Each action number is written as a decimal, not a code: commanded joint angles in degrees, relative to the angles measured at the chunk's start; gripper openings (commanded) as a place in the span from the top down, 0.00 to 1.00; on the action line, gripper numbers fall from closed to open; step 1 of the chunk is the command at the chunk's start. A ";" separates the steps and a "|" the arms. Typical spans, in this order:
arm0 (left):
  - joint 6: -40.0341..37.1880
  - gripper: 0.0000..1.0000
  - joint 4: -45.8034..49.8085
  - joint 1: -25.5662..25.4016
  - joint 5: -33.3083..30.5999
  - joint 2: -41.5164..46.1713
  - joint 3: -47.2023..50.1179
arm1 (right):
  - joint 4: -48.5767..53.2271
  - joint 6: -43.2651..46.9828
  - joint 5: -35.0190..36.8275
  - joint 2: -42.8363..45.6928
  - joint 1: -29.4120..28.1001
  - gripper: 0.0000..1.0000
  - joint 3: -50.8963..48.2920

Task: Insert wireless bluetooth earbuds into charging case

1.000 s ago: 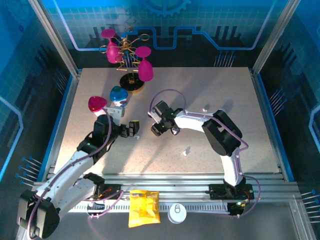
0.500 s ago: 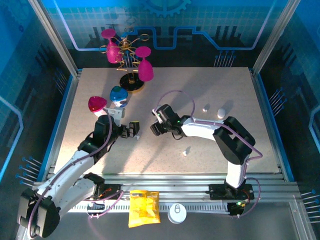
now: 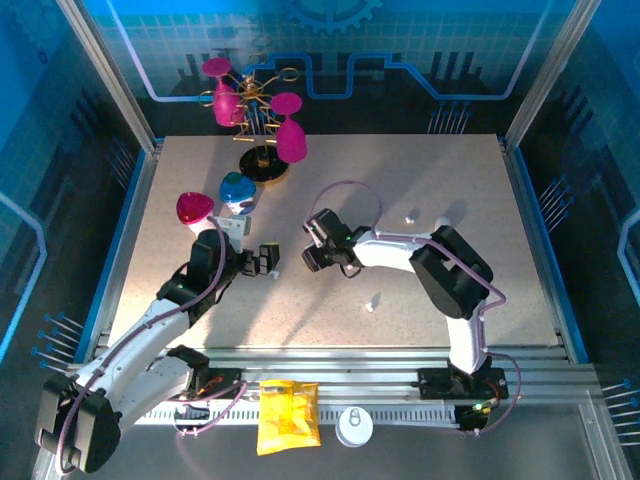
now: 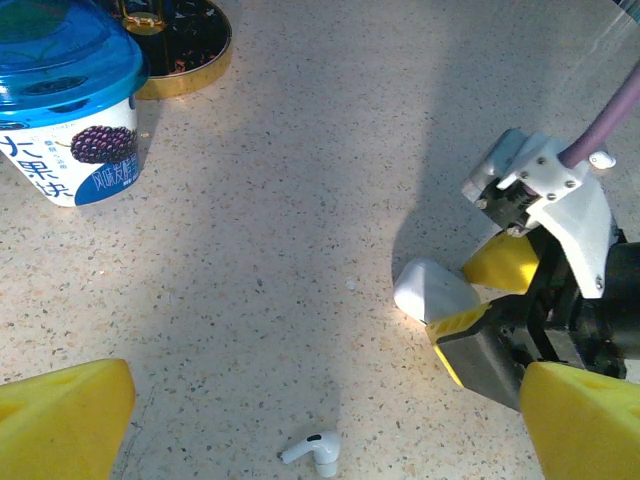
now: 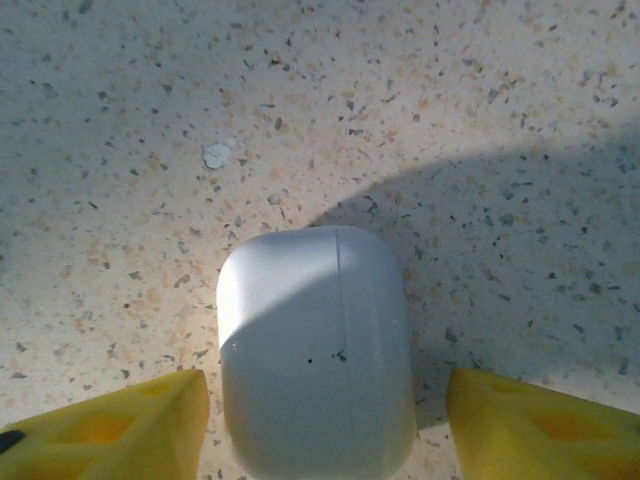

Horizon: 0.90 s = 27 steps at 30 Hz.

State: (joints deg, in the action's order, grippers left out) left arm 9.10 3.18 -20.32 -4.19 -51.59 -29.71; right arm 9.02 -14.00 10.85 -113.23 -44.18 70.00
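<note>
We see the charging case, a glossy white rounded pebble with its lid closed, lying flat on the speckled, stone-like worktop. It sits between the right fingers, matte yellow wedges that stand apart with a sliver of gap on each side. The left fingers are spread wide above a tiny white stemmed earbud lying nearby.

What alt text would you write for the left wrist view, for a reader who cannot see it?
On a speckled table, the right gripper reaches in from the right, its yellow fingers open around the white charging case. One white earbud lies nearer the camera, between the left gripper's wide-open yellow fingers; a blue-lidded yoghurt cup stands top left.
</note>
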 commanded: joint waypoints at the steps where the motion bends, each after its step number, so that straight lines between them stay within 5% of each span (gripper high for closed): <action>1: 0.58 0.01 -0.49 -0.08 0.27 0.44 0.35 | 1.92 -0.06 -0.96 -1.46 0.59 0.40 2.11; 11: 1.09 0.01 -0.20 -0.10 0.62 0.44 -0.19 | 2.24 1.35 -0.96 -0.18 0.74 0.61 1.68; 17: 2.29 0.01 2.64 -0.11 2.44 0.77 -2.88 | -0.90 4.83 -1.20 7.04 0.55 0.64 -3.22; 27: 4.94 0.01 17.34 0.53 21.89 -1.87 -16.22 | -6.27 27.25 -8.68 28.33 -1.25 0.65 -15.22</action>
State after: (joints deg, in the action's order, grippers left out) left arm 12.23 14.24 -20.21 8.08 -52.56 -42.37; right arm 4.47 3.70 5.52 -89.56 -44.51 56.18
